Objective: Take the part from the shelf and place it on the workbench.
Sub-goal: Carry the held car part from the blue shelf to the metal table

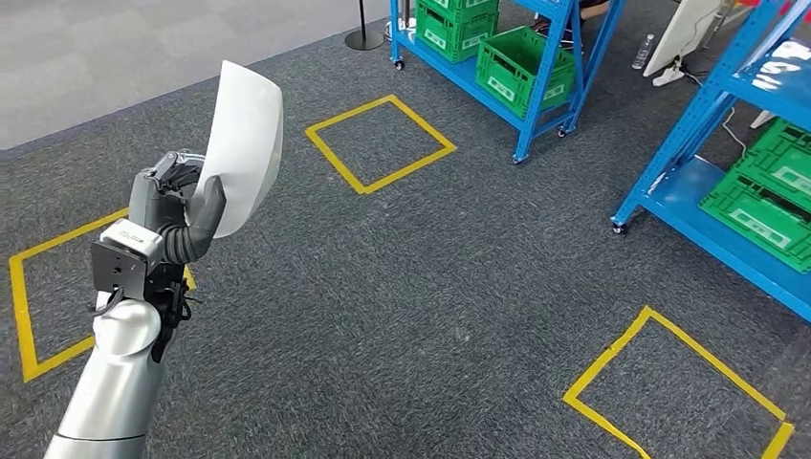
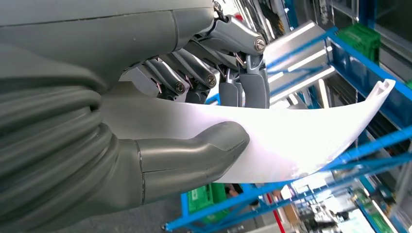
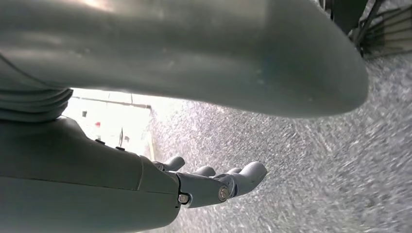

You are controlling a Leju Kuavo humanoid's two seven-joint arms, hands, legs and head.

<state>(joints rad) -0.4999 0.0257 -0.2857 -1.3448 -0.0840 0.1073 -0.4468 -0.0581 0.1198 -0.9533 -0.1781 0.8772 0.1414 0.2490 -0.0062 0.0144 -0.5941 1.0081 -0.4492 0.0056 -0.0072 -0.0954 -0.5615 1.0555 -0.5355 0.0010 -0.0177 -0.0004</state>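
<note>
The curved white plastic part (image 1: 245, 143) stands at the left of the head view, its long axis running up from the left hand (image 1: 177, 215), whose thumb and fingers (image 2: 243, 87) clamp its lower end. No bench is in sight, so carrying comes next, I judge. The right wrist view shows the right hand (image 3: 214, 182) over carpet, fingers loosely extended, holding nothing. Blue shelves (image 1: 536, 57) with green crates (image 1: 521, 59) stand upper right.

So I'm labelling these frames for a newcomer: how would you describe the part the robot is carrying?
On the grey carpet marked with yellow tape squares, follow the silver arm rising from below to the left hand. It grips a thin, curved white plastic panel, standing upright. Nothing else is white and curved; the crates on the blue shelves are green and boxy.
</note>
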